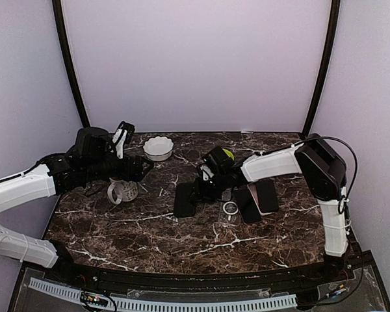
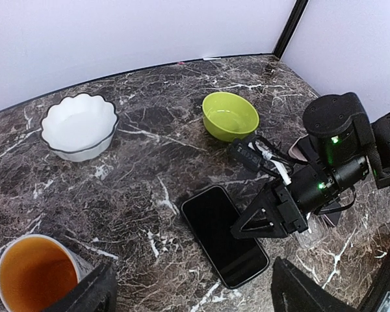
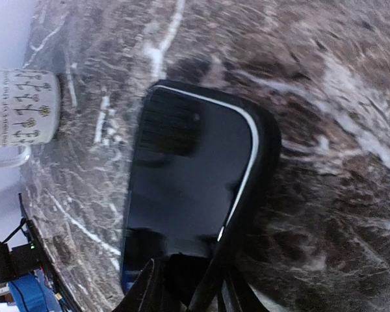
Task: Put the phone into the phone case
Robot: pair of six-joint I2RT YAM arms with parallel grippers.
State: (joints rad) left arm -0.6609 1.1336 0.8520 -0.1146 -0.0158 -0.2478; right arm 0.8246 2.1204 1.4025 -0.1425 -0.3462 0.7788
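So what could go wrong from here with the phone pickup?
The right gripper meets only the edge of the phone, which lies flat, so it may slip or skate toward the mug. The phone case lies close beside that arm, so the carry could knock it.

A black phone (image 3: 188, 182) lies flat on the marble table (image 3: 325, 130), screen up. The right gripper (image 3: 185, 283) sits at its right long side. A patterned mug (image 3: 19, 107) stands apart.

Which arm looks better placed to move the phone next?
Right. Its gripper is at the phone's edge, fingers around one long side in the wrist view. The left gripper hangs open by the mug, apart from the phone.
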